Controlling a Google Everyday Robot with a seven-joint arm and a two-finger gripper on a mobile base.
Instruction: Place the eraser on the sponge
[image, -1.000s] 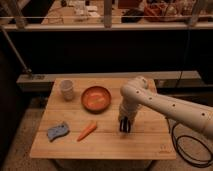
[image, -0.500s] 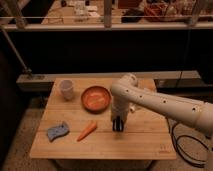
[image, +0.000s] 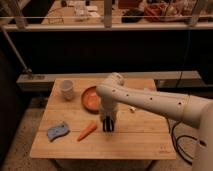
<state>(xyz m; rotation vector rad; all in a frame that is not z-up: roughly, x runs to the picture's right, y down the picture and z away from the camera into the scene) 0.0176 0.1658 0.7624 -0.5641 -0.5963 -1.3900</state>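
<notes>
Camera view shows the hand (image: 108, 126) low over the counter (image: 137, 139), its fingers pressed together with nothing between them; I can make out no eraser on the counter. Over the last second the hand has slid steadily sideways toward the sponge side, carrying nothing. The carrot (image: 87, 131) lies just beside the hand, between it and the sponge (image: 58, 131), which sits farther out with nothing on top. Behind the hand, close by, an orange bowl (image: 83, 98) shows nothing inside. A pale cup (image: 67, 89) stands beyond the bowl; I cannot tell what it holds.
</notes>
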